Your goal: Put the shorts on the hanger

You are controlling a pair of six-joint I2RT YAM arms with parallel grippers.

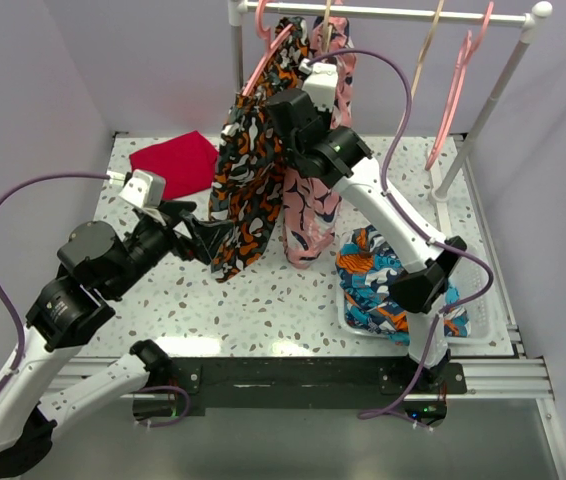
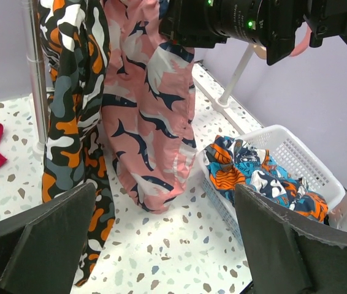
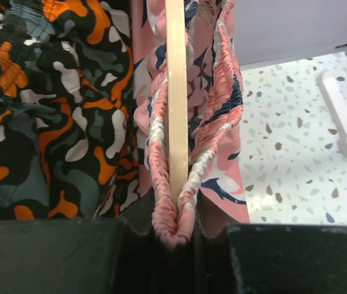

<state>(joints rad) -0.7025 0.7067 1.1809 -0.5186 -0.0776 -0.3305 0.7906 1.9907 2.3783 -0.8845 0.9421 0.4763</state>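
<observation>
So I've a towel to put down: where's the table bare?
Bare tabletop in front, between the left arm and the basket; a smaller patch behind the basket by the rack foot. Crowded mid-table under the hanging shorts and orange-black garment.

No lettering legible on garments or gear

The soft pink fabric shorts with navy-and-white blotchy print (image 2: pixel 149 122) show pattern only, no words; the hanging orange, black and white camouflage-print garment (image 2: pixel 69 110) likewise; the crumpled blue-and-orange patterned cloth (image 2: pixel 253 171) in the white plastic mesh basket (image 2: pixel 305 153) carries no readable mark; the black arm housing with green lights (image 2: pixel 235 18) shows none either.
</observation>
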